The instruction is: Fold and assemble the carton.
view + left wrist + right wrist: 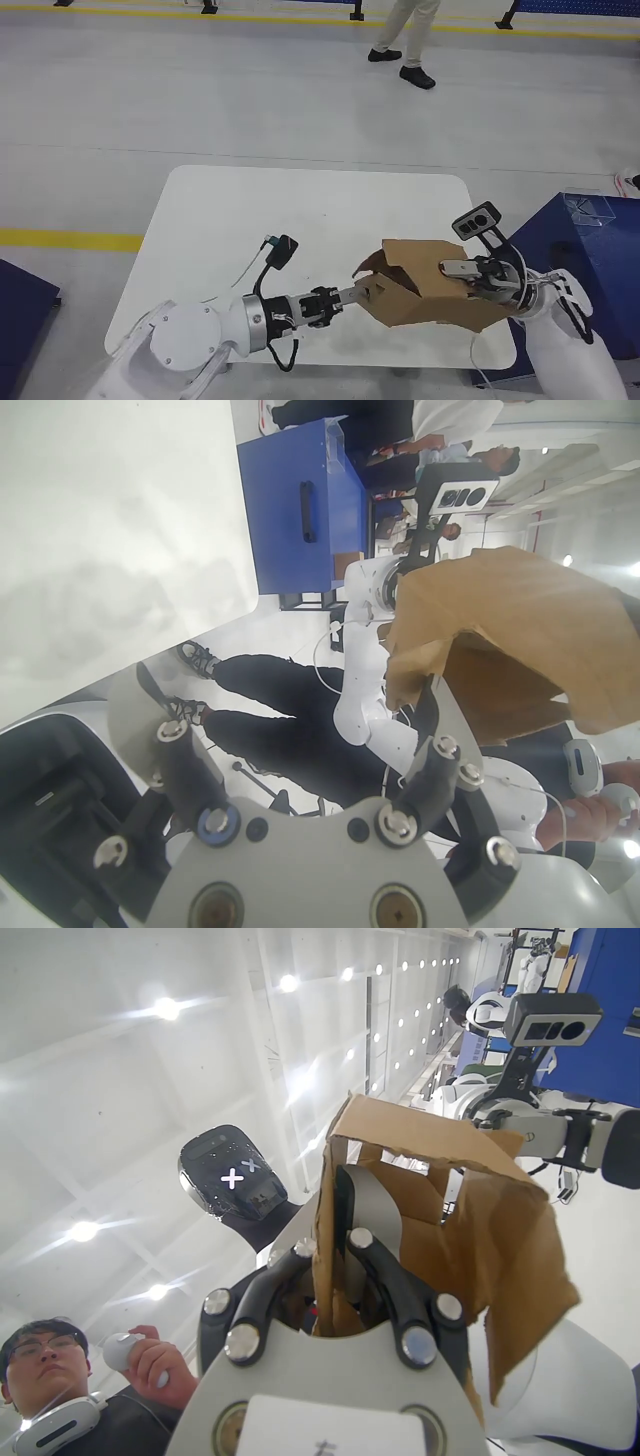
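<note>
A brown carton (430,290), partly folded with loose flaps, is held above the near right part of the white table (300,210). My right gripper (462,268) sits on the carton's top right side. In the right wrist view this gripper (330,1208) is shut on one cardboard wall of the carton (500,1238), with one finger (372,1198) inside. My left gripper (352,293) is at the carton's left end. In the left wrist view it (280,685) stands open, and one finger (442,705) touches a flap of the carton (500,610).
A blue cabinet (590,250) with a clear plastic box (590,205) on top stands just right of the table. Another blue object (15,300) is off the table's left side. The carton hangs close to the table's near right corner.
</note>
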Tool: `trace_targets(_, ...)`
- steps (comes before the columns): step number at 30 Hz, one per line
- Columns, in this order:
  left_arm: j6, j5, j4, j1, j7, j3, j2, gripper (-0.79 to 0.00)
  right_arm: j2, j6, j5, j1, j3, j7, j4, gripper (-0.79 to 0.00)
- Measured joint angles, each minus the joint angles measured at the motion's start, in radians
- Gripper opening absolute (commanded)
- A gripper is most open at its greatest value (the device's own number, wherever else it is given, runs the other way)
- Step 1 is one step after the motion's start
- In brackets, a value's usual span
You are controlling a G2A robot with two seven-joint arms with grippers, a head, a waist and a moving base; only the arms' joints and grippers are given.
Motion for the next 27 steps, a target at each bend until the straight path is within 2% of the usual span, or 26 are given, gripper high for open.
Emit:
trace_targets(6,0.009,-0.083,-0.032,0.057,0.044,-0.115,0.008,0.000,0.001,-0.018,-0.048,-0.012,0.013,-0.052,-0.024,-0.785)
trace_targets(10,-0.048,-0.197,-0.079,0.130,0.052,-0.206,0.012,0.000,0.004,-0.043,-0.108,-0.022,0.037,-0.075,-0.034,-0.785)
trace_targets(12,-0.079,-0.200,-0.122,0.168,0.050,-0.223,0.016,0.000,0.005,-0.054,-0.135,-0.028,0.040,-0.081,-0.040,-0.785)
trace_targets(14,-0.079,-0.132,-0.170,0.204,0.040,-0.209,0.022,0.000,0.005,-0.060,-0.155,-0.035,0.035,-0.080,-0.052,-0.785)
trace_targets(17,-0.061,-0.045,-0.198,0.213,0.024,-0.159,0.026,0.000,0.004,-0.066,-0.172,-0.042,0.023,-0.075,-0.066,-0.785)
trace_targets(22,-0.015,0.015,-0.157,0.151,0.025,-0.067,0.021,0.000,0.004,-0.073,-0.191,-0.049,0.005,-0.060,-0.086,-0.785)
trace_targets(27,0.035,-0.002,-0.106,0.080,0.039,-0.007,0.009,0.000,0.004,-0.077,-0.191,-0.061,0.004,-0.043,-0.098,-0.785)
